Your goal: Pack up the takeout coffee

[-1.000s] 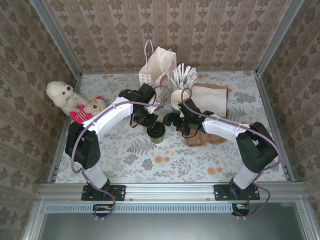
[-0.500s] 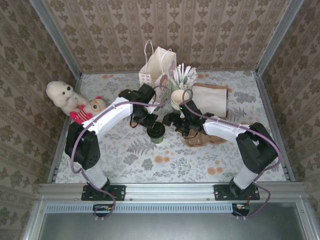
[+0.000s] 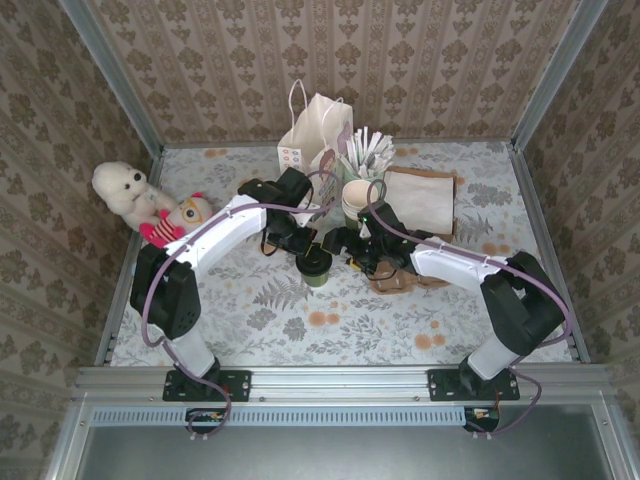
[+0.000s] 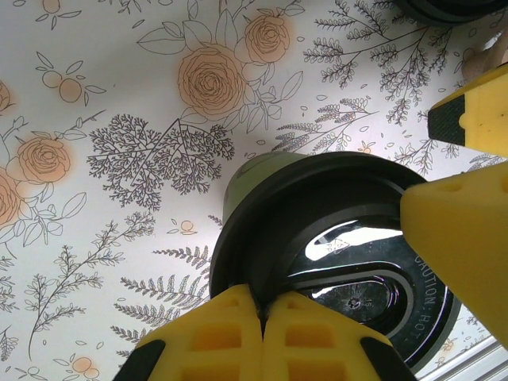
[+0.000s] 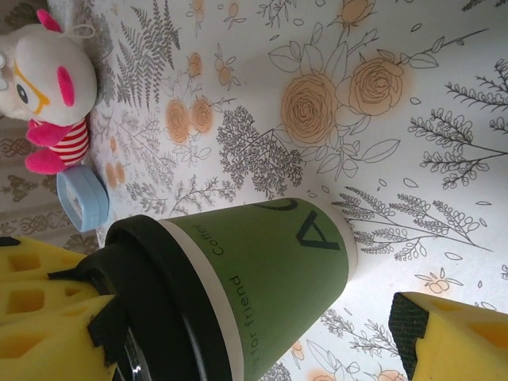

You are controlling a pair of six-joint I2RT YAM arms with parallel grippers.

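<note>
Pinching the takeout coffee [image 3: 314, 265] at the rim of its black lid, my left end effector [image 3: 303, 249] is clamped on it from the far-left side. In the left wrist view both yellow fingers of my left end effector meet at the near edge of the lid. The olive-green cup stands upright on the flowered counter [image 3: 250, 320], about midway between my two arms. My right end effector [image 3: 347, 244] sits just beside the cup on its right, jaws spread, and one of its fingers [image 5: 456, 337] is apart from the cup's base in the right wrist view. Yellow pads [image 5: 44, 337] bear on the lid there too, though I cannot tell whose they are. Just behind the right end effector stands a stack of cream cups [image 3: 356, 200], and beyond it a holder of white straws [image 3: 368, 150]. A white paper bag [image 3: 316, 128] with handles stands upright at the back, and my left wrist lies between the cup and that bag. A flat brown bag [image 3: 422, 198] lies to the right of the cream cups, and a brown cardboard piece [image 3: 405, 278] lies under my right forearm. Well off to the left sit a fluffy white plush [image 3: 121, 187] and a smaller plush [image 3: 172, 222] with red on it, with a small light-blue object [image 5: 83, 198] near it.
</note>
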